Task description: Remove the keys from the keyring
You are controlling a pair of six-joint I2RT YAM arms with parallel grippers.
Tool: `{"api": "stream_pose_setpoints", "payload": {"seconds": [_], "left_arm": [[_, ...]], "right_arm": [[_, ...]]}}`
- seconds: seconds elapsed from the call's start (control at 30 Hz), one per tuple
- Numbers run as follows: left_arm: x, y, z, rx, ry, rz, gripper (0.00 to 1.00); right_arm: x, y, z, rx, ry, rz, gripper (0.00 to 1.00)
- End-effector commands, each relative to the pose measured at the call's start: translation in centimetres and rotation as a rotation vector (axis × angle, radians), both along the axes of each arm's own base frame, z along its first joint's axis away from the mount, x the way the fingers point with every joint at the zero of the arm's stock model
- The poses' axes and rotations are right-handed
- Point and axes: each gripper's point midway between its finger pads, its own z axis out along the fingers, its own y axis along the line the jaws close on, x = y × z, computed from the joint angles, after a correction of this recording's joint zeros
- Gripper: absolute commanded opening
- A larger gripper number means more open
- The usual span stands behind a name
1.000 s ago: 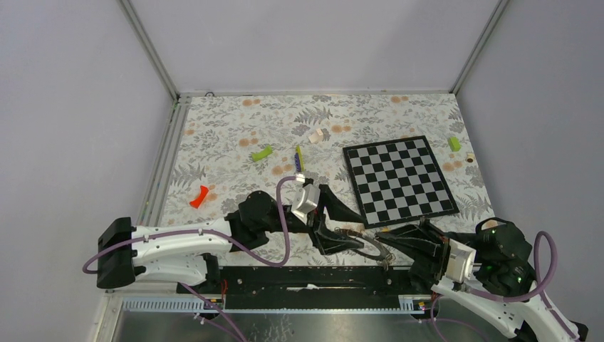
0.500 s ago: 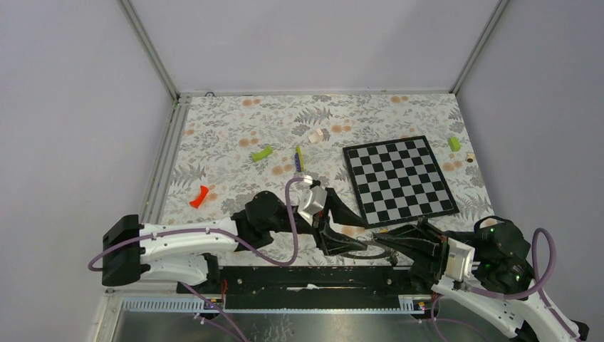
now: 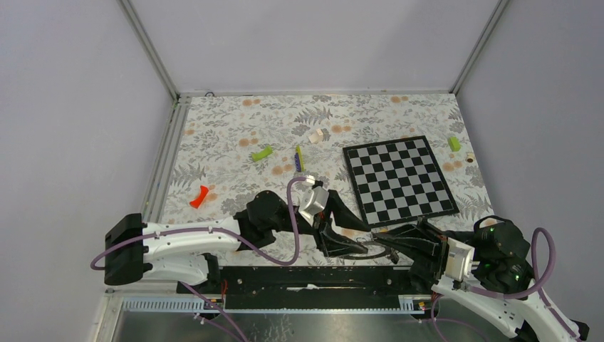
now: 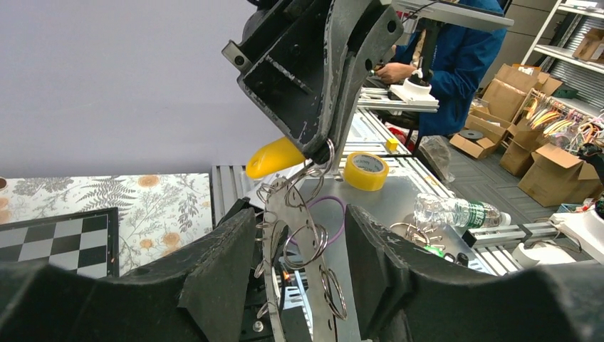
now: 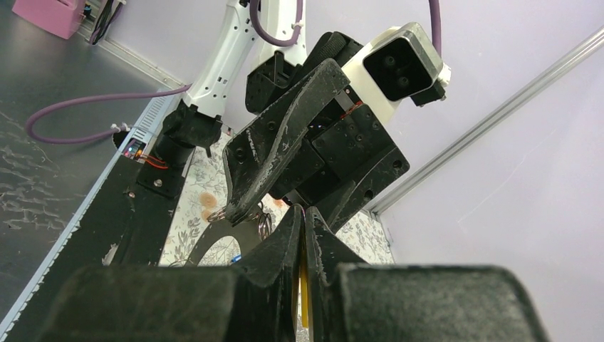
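The keyring (image 4: pixel 271 249), a flat silvery hoop hung with several small split rings, stands upright between my left gripper's (image 4: pixel 299 221) open jaws, with a gap showing on both sides. Above it, my right gripper's fingers (image 4: pixel 320 78) pinch a key's yellow tag (image 4: pixel 274 157). In the right wrist view my right gripper (image 5: pixel 303 221) is shut on that yellow tag (image 5: pixel 303 286), and the left gripper's fingers (image 5: pixel 285 157) stand just ahead. From above, the left gripper (image 3: pixel 335 241) and right gripper (image 3: pixel 394 246) meet at the keyring (image 3: pixel 367 249) by the table's near edge.
A checkered board (image 3: pixel 399 179) lies at the right. Lime-green blocks (image 3: pixel 261 152) (image 3: pixel 454 143), a yellow-green and purple stick (image 3: pixel 299 158) and a red piece (image 3: pixel 199 196) lie on the floral cloth. Past the near edge are a yellow tape roll (image 4: pixel 365 171) and a bottle (image 4: pixel 456 212).
The left arm has shifted a little to the right, toward the keyring, and its jaws have narrowed slightly. The right gripper keeps its hold and has barely moved.
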Motion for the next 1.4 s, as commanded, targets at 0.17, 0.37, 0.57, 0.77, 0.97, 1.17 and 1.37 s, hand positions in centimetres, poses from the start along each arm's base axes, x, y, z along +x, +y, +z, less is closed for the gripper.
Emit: {"api": "stream_pose_setpoints", "payload": {"seconds": [0.17, 0.37, 0.57, 0.77, 0.97, 1.17, 1.37], "left_arm": [[-0.73, 0.06, 3.87, -0.12, -0.039, -0.044, 0.53], [-0.78, 0.0, 3.83, -0.121, -0.034, -0.051, 0.52], [-0.83, 0.04, 3.95, -0.126, -0.037, -0.053, 0.49], [-0.95, 0.09, 4.17, -0.133, -0.042, -0.06, 0.47], [-1.09, 0.07, 4.04, -0.13, -0.044, -0.07, 0.39], [-1.21, 0.05, 4.05, -0.128, -0.045, -0.078, 0.29], [-1.29, 0.12, 3.91, -0.12, -0.045, -0.081, 0.13]], "right_arm": [[-0.11, 0.15, 1.73, 0.059, -0.03, 0.012, 0.0], [-0.04, 0.19, 1.72, 0.06, -0.031, 0.01, 0.0], [0.09, 0.12, 1.51, 0.06, -0.03, 0.0, 0.0], [0.26, 0.13, 1.12, 0.047, -0.023, -0.008, 0.0], [0.5, 0.14, 1.01, 0.048, -0.028, -0.02, 0.0], [0.57, 0.13, 1.0, 0.047, -0.031, -0.024, 0.0], [0.67, -0.18, 1.27, 0.054, -0.042, -0.041, 0.0]]}}
